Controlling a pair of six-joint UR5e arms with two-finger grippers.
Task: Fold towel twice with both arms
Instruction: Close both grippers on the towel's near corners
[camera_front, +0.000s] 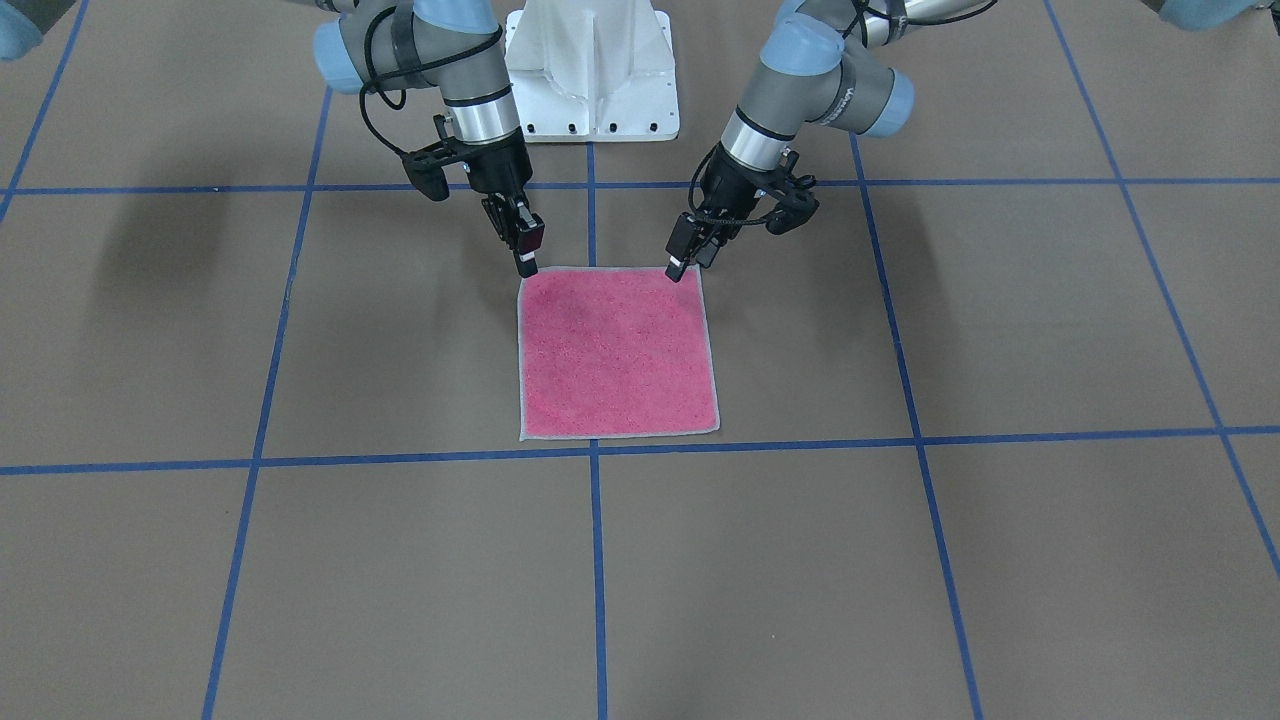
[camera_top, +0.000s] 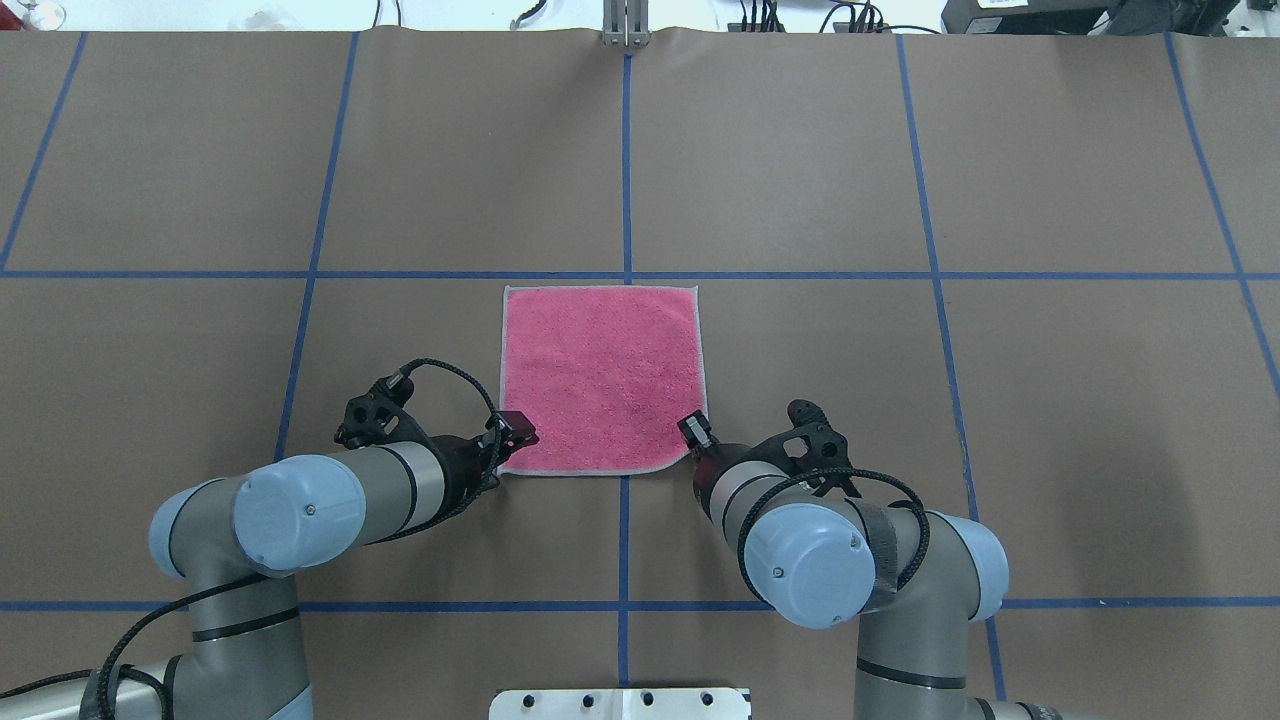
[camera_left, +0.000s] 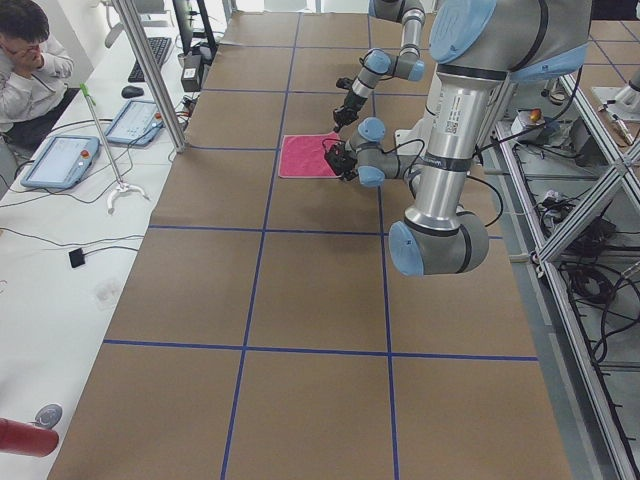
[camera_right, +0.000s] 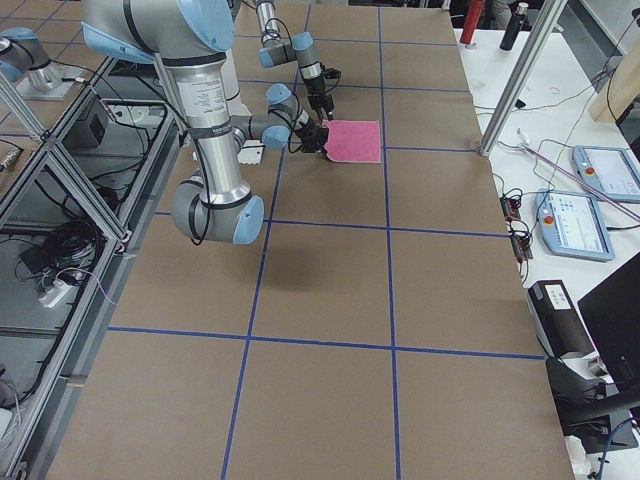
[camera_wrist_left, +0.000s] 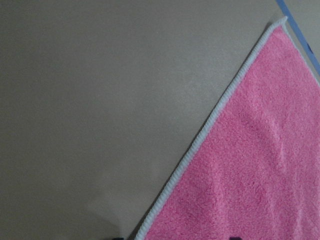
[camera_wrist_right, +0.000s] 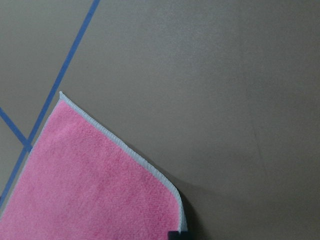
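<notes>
The towel (camera_front: 615, 350) lies flat and pink face up on the brown table, with a pale stitched border; it also shows in the overhead view (camera_top: 600, 375). My left gripper (camera_front: 683, 262) (camera_top: 515, 432) is at its near corner on my left. In the left wrist view the towel's edge (camera_wrist_left: 200, 135) runs between two spread fingertips at the bottom, so the jaws are open. My right gripper (camera_front: 527, 255) (camera_top: 695, 430) is at the other near corner. In the right wrist view that corner (camera_wrist_right: 177, 215) curls at a single dark tip, so the jaws are shut on it.
Blue tape lines (camera_top: 627, 150) divide the brown table into large squares. The white pedestal base (camera_front: 590, 70) stands behind the arms. An operator (camera_left: 25, 60) sits at a side desk with tablets, beyond the table's far edge.
</notes>
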